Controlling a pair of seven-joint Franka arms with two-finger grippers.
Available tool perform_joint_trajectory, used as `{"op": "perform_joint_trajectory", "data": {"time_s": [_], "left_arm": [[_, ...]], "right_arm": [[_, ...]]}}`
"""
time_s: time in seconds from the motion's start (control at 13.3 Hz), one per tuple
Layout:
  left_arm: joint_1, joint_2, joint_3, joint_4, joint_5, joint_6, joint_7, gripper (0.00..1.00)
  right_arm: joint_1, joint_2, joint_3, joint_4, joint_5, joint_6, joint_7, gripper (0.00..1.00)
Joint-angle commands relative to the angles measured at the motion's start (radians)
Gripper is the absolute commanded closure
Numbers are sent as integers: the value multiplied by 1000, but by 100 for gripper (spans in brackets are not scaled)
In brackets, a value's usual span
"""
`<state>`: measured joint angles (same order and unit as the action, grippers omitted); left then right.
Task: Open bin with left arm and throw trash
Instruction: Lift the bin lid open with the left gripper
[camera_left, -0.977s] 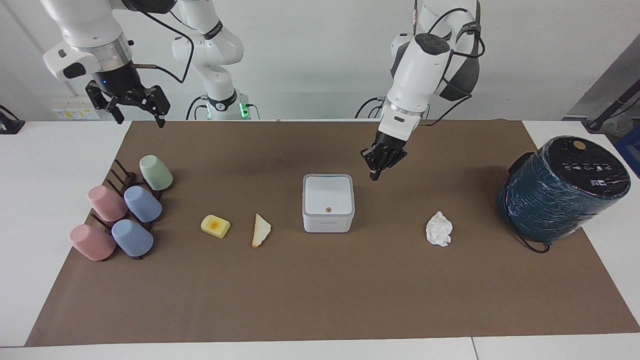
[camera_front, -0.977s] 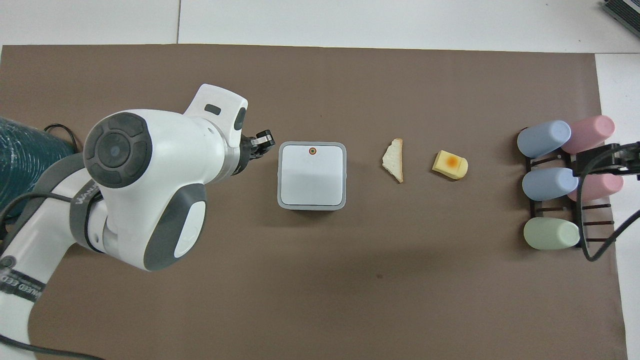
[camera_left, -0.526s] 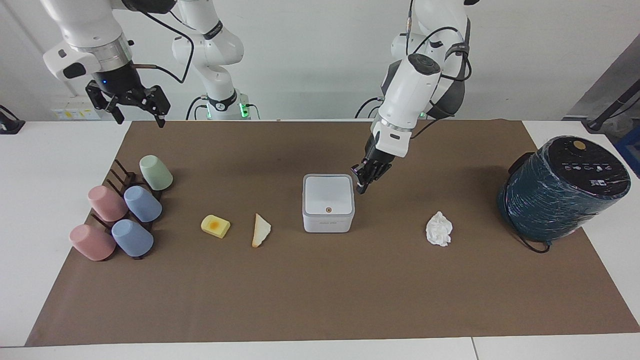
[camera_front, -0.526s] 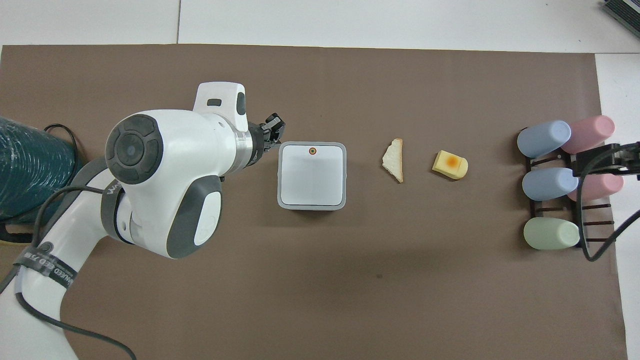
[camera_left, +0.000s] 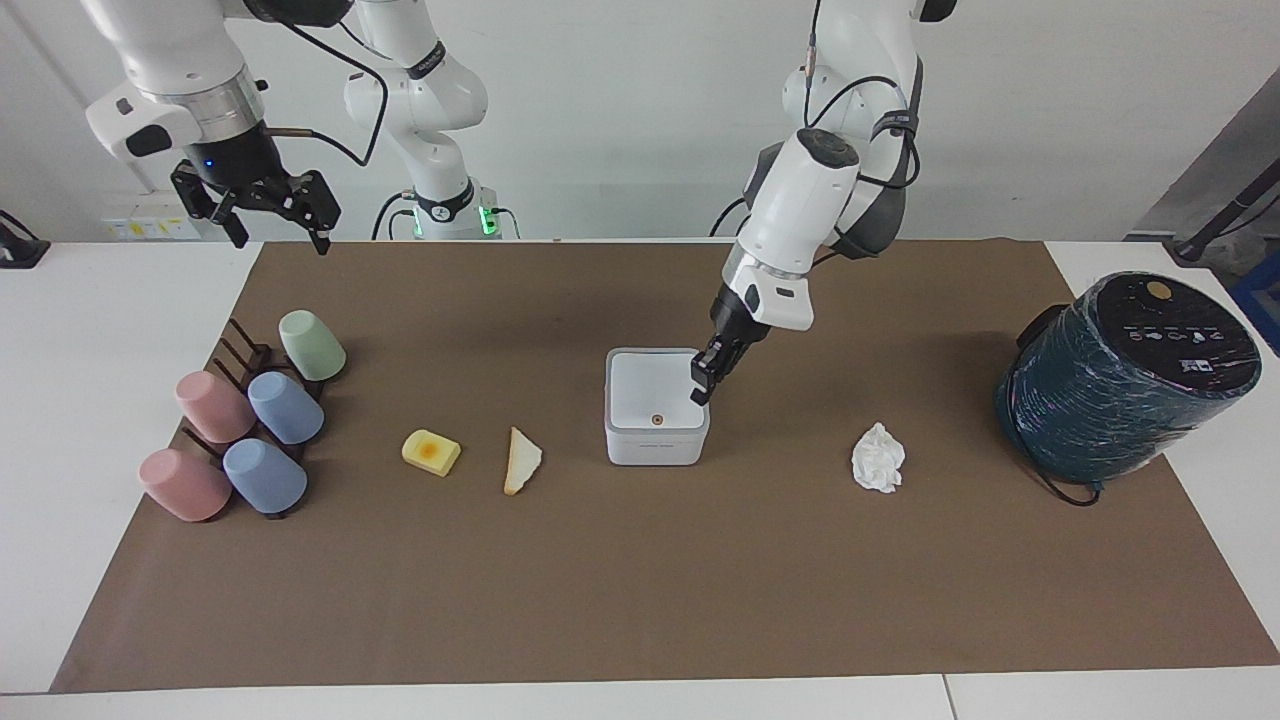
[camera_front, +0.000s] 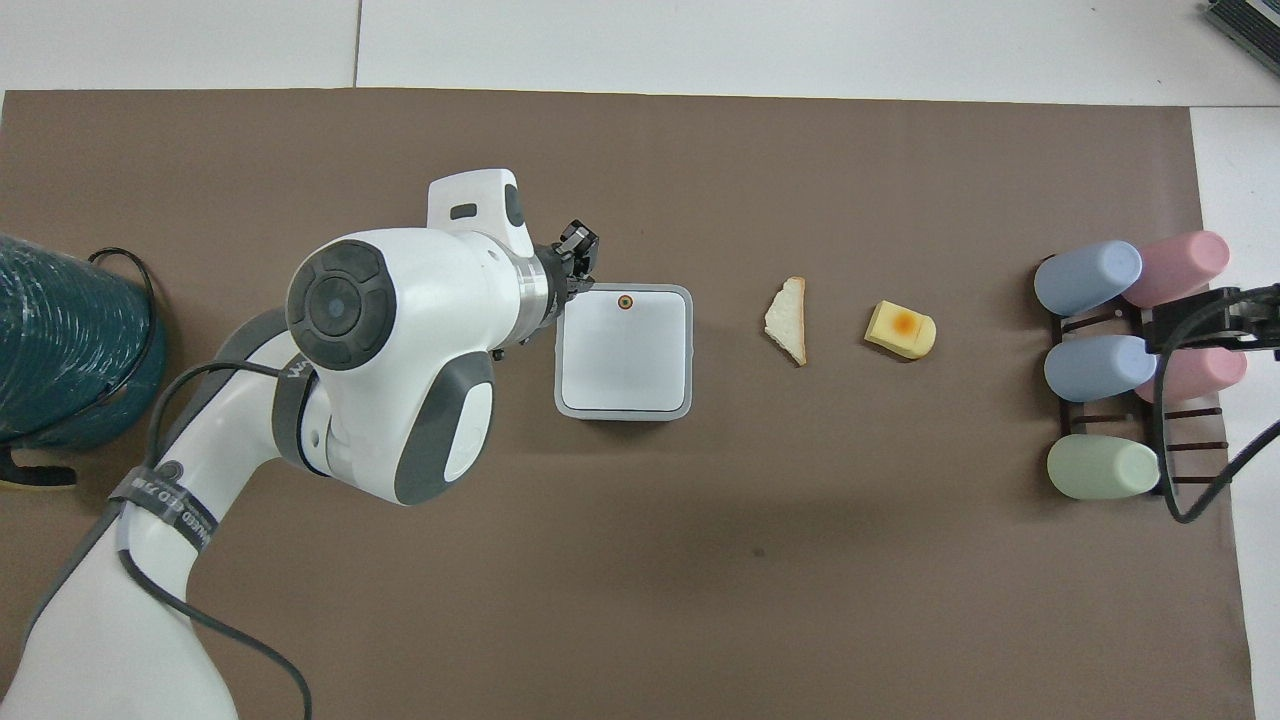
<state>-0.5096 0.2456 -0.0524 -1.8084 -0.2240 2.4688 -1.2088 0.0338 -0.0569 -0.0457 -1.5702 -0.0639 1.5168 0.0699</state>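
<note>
Facing view: the bin is seen mid-desk on the brown mat, lid closed. If the orange dot is missed or pushed off-centre, the light bin may be shoved or tipped and the lid kept shut. The left gripper, fingers together, is poised at the lid's 3 o'clock edge. The right gripper, fingers apart, waits above the cups. Trash is scattered at 3 and 9 o'clock.
</note>
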Motion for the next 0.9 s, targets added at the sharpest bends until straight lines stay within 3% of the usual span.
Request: {"op": "perform_joint_trajectory", "data": {"time_s": [0.0, 0.83], "left_arm": [[-29, 40, 17, 44, -15, 10, -21, 100], [-52, 122, 19, 55, -9, 64, -26, 100]], "right_arm": [[-5, -24, 1, -25, 21, -7, -24, 0], [-5, -24, 1, -25, 21, -7, -24, 0]]}}
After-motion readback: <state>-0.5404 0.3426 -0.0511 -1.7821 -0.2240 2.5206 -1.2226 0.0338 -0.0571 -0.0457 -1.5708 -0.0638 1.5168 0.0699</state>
